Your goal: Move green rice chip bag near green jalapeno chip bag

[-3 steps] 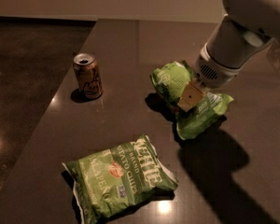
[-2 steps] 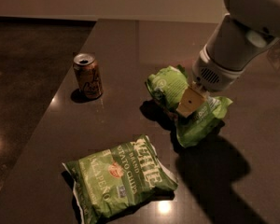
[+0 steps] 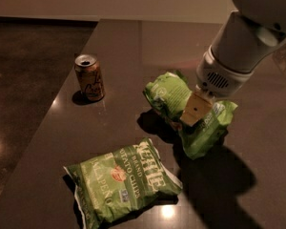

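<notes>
Green rice chip bag in opening hand, nearer green jalapeno chip bag

Arm angled down from upper rt, tool letting go of rice bag.

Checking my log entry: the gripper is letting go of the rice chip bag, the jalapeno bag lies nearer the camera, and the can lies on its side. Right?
No: the can stands upright, open top up, as the camera view shows. The rest holds: the gripper is letting go of the green rice chip bag, and the green jalapeno chip bag lies nearer the camera.
</notes>
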